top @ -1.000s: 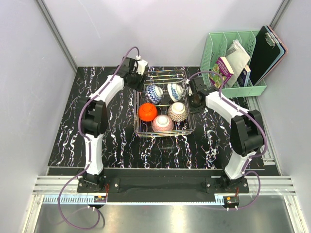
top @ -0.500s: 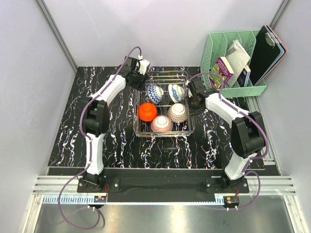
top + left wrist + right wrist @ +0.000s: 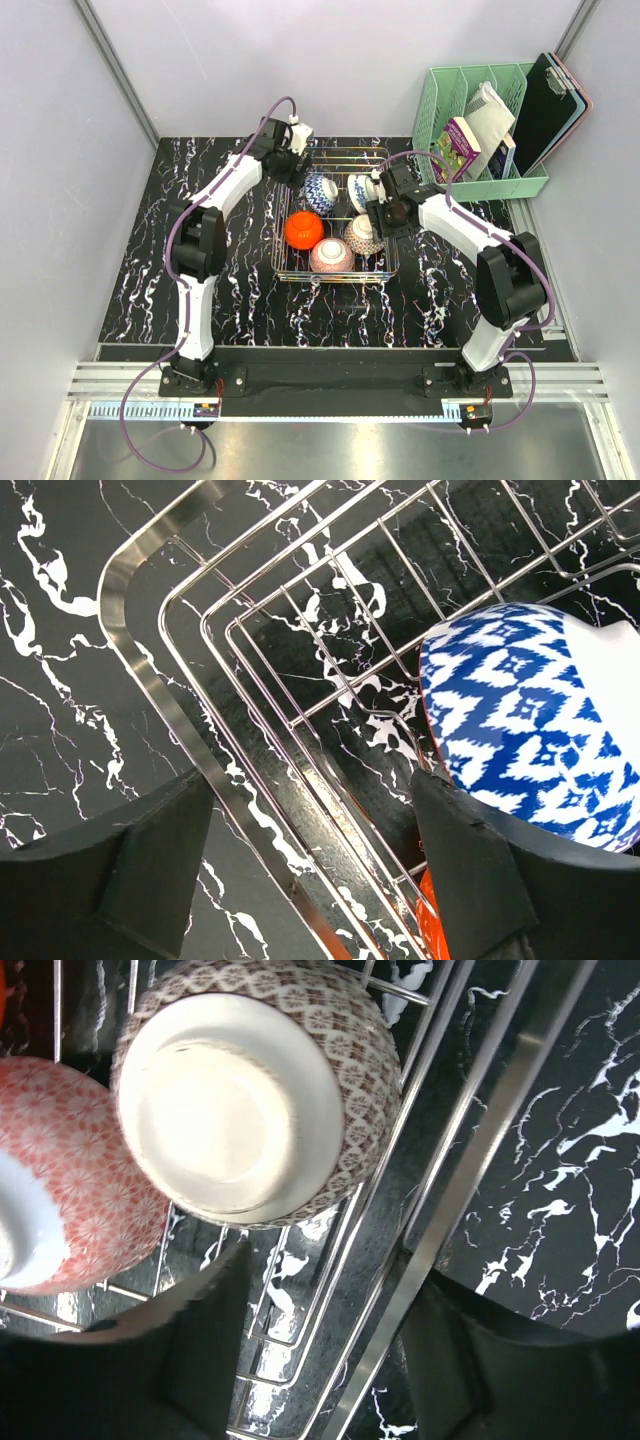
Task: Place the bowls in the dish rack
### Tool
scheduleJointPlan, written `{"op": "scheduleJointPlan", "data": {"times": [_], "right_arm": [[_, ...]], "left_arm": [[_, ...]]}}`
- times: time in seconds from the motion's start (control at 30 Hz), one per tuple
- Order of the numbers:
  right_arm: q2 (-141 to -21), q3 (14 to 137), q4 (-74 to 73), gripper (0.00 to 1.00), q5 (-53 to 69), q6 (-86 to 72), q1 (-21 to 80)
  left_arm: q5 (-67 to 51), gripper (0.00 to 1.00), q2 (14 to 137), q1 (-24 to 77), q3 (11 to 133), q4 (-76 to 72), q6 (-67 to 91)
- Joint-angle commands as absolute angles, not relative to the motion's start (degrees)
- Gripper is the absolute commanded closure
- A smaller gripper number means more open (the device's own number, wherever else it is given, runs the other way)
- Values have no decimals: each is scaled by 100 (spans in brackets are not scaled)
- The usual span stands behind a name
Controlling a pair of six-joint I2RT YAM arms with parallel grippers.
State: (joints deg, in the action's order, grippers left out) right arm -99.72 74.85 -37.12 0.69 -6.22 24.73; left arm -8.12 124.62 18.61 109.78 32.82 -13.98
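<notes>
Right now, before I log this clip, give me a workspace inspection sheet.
Surface: black marbled table, no spills seen.
Job's things: five bowls all inside the dish rack.
Clutter: green organiser holding books, dark clipboard at its right.
Grippers: left gripper and right gripper, jaws open, each straddling the rack's rim.
Cables: purple cables loop along both arms.
Surroundings: plain grey walls.

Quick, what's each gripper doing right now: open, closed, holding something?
Left gripper: open, holding nothing, fingers either side of the rack rim.
Right gripper: open, holding nothing, also straddling the rack rim.
</notes>
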Motion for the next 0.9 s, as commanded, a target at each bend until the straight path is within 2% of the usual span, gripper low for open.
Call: {"op": "scheduleJointPlan", "data": {"times": [0.0,0.23,0.7,0.77,0.83,0.87], "right_arm": [[-9536,7611,-3305,32,492,-440,2681],[-9501,7655,-3305,25,299,-282,2681],[-9510,8085,-3296,22,18,-35,2681],[-9492,8173,-3305,20,-245,237,2681],[-9449,8305,-3305,16,-369,421,2689],[-9405,8340,-3313,13,-465,509,2681]], "left_arm": [[-1283,16,12261,2101,10942,2927,-1397],[-845,14,12033,2083,10723,2857,-1275],[-343,12,11145,1767,9853,2558,-1160],[-308,8,11014,1732,9818,2558,-1160],[-272,1,10847,1635,9756,2540,-1143],[-299,1,10663,1600,9747,2549,-1134]]}}
